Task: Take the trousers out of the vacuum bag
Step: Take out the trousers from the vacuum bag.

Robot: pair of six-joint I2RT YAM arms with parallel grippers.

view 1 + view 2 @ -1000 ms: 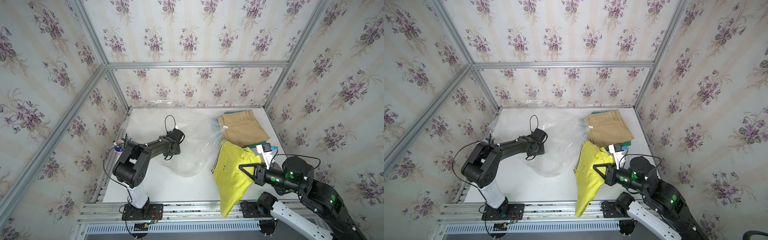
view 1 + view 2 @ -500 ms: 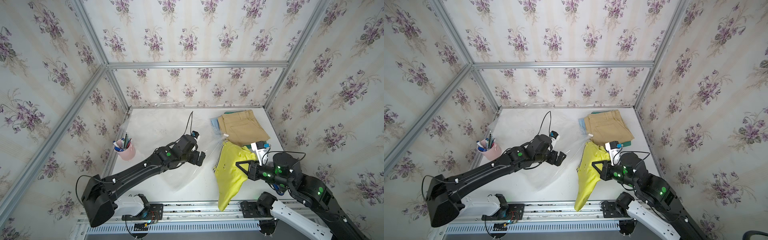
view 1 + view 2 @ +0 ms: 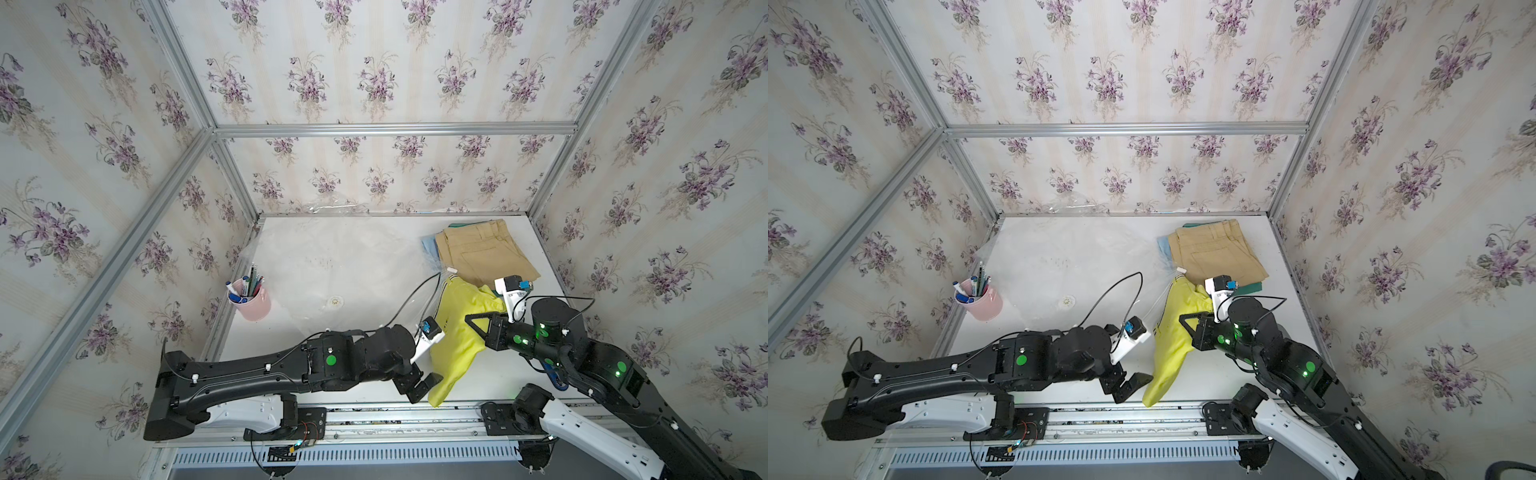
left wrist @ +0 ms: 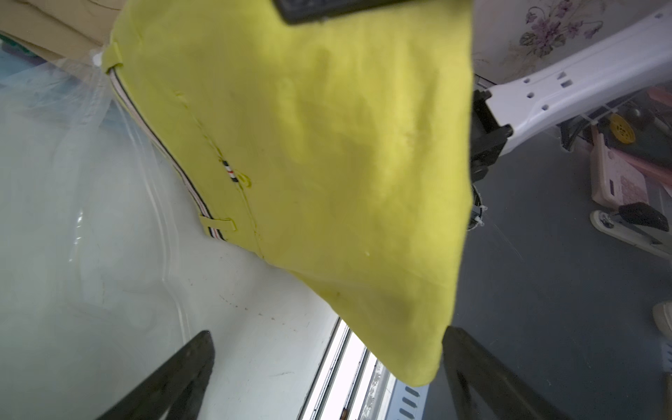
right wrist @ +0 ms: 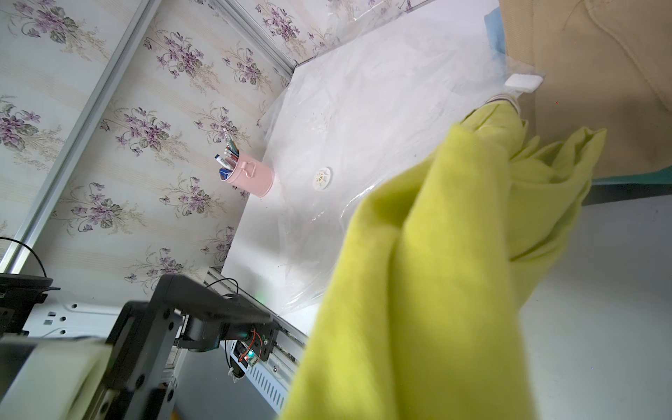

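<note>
So the right gripper (image 3: 471,321) is clenched on the yellow trousers (image 3: 455,336) and has them lifted at the near right of the table (image 3: 503,380). The cloth hangs down in a long point that dips past the table's near edge. The left gripper (image 3: 424,386) sits right at that dangling tip with its jaws spread wide, and in the left wrist view the tip hangs between the two fingers (image 4: 174,378) without being pinched (it's much closer to one finger than the other). The striped waistband end of the yellow pair lies just beside the edge of the vacuum bag (image 3: 332,257); I can't tell whether any of it is inside the plastic. The bag itself is spread flat and see-through over the left and middle of the table, its round white valve (image 3: 335,300) facing up. Far right there's a pile outside the bag: khaki trousers (image 3: 482,253) on top, a light blue garment (image 3: 428,245) poking out on its left and a teal green garment (image 3: 1252,286) showing at the near edge. A pink cup (image 3: 253,301) of pens stands at the left edge, touching the bag.
</note>
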